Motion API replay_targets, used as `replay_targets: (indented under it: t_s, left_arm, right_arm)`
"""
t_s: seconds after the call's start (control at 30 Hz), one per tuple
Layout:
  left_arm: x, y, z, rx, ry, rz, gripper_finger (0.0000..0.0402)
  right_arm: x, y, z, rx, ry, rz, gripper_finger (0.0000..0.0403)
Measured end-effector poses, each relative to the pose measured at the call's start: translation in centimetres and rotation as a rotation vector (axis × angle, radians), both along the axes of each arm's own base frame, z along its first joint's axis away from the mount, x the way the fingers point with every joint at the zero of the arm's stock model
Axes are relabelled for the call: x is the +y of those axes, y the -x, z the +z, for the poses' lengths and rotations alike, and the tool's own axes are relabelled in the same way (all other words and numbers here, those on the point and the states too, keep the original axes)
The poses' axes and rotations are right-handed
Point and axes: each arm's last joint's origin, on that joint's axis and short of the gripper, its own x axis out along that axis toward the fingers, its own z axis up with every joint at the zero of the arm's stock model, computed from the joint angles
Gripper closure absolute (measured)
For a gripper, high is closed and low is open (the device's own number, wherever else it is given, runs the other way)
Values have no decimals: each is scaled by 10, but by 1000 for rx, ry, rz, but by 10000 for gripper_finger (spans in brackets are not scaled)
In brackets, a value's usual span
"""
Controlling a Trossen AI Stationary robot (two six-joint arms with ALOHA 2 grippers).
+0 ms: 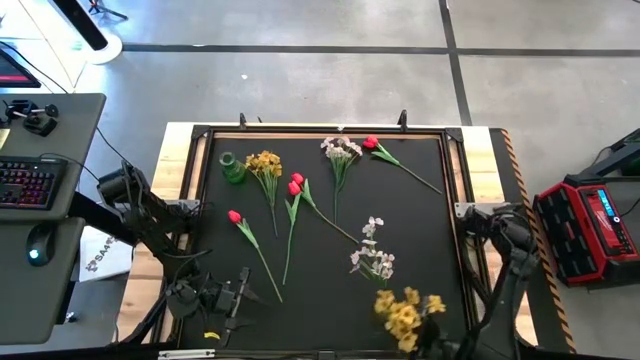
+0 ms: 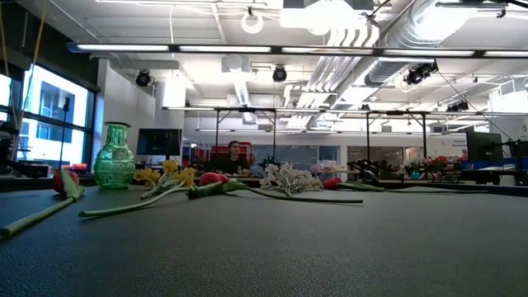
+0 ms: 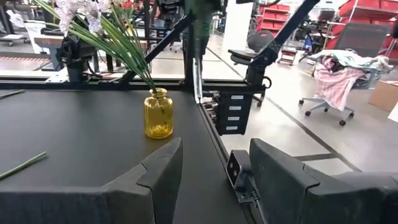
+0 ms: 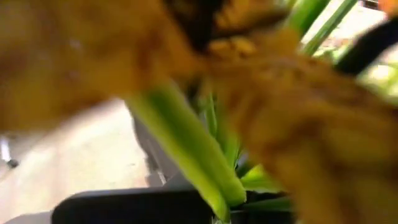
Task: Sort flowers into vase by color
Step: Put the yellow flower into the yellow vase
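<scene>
My left gripper [image 1: 238, 298] [image 3: 211, 180] is open and touches nothing, low over the mat's near-left part. A yellow glass vase [image 3: 158, 113] stands near the mat's near-right edge and holds a whitish spray [image 1: 372, 250] by its green stems. My right gripper is hidden under a bushy yellow spray [image 1: 405, 312] at the near-right, whose blossoms fill the right wrist view [image 4: 292, 124]. A green vase [image 1: 232, 167] [image 2: 114, 157] stands empty at the far-left. Lying flat on the mat are another yellow spray [image 1: 265, 163], a whitish spray [image 1: 340, 150] and several red tulips [image 1: 296, 185]. My right gripper holds the yellow spray, but the blossoms cover the place of contact in the high view. In the right wrist view the spray's thick green stem [image 4: 186, 149] runs down toward the fingers at the picture's bottom. The spray is lifted clear of the mat, its blossoms uppermost.
Tulips lie at the mat's left [image 1: 234, 216], middle and far-right [image 1: 371, 144], their stems crossing the mat. The mat's wooden frame [image 1: 180, 150] borders the work area. A desk with a keyboard [image 1: 25, 183] stands to the left and a red case [image 1: 590, 220] to the right.
</scene>
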Motion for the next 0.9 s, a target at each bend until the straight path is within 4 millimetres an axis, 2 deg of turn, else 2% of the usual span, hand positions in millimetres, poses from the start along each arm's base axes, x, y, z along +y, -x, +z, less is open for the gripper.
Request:
replay_targets:
  t_s: [0.2, 0.73, 0.9]
  left_arm:
    - [0, 0, 0, -1, 1, 1, 229]
    - [2, -3, 0, 3, 30, 14, 229]
    - [2, -3, 0, 4, 29, 13, 229]
  right_arm:
    - [-19, 22, 3, 74, 12, -108, 402]
    - [-32, 2, 4, 204, 99, -78, 402]
    - [-32, 1, 4, 172, 130, -75, 402]
